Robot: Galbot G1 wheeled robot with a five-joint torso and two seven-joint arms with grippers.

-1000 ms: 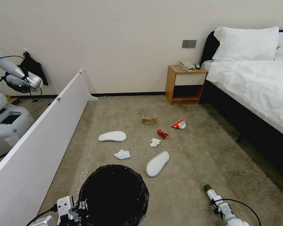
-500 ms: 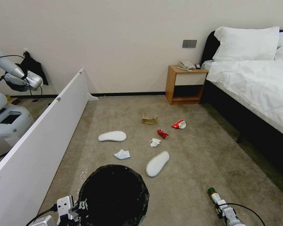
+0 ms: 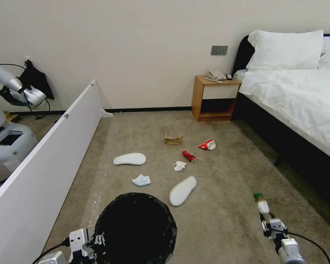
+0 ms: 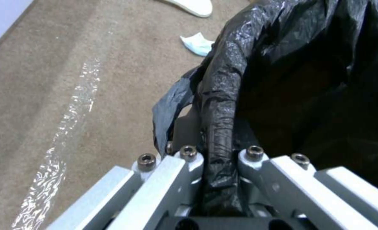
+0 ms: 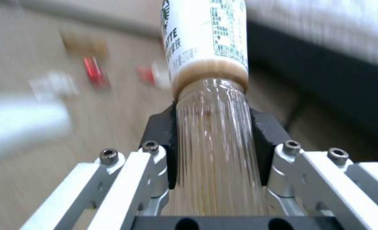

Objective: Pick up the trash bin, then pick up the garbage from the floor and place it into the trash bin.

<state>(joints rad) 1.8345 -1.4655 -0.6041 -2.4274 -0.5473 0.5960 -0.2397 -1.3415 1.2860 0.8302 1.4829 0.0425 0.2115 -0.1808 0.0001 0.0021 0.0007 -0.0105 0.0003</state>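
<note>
The trash bin (image 3: 135, 227), lined with a black bag, hangs at the bottom centre of the head view. My left gripper (image 3: 93, 244) is shut on its bagged rim (image 4: 216, 127). At the lower right, my right gripper (image 3: 269, 223) is shut on a small clear bottle (image 3: 262, 206) with a green cap and white label (image 5: 204, 38), held off the carpet. On the floor ahead lie two white slippers (image 3: 129, 159) (image 3: 182, 190), a crumpled tissue (image 3: 141, 180), a pale blue face mask, a crushed red can (image 3: 189, 156), a red-and-white cup (image 3: 207, 145) and folded brown cardboard (image 3: 173, 139).
A long white board (image 3: 44, 154) leans along the left. A bed (image 3: 300, 99) with a dark frame fills the right, and a wooden nightstand (image 3: 213, 99) stands at the wall. Another robot (image 3: 7, 121) sits at the far left.
My right gripper has lifted and carried the bottle up and to the right. The left gripper and the bin have stayed in place; the camera has shifted slightly.
</note>
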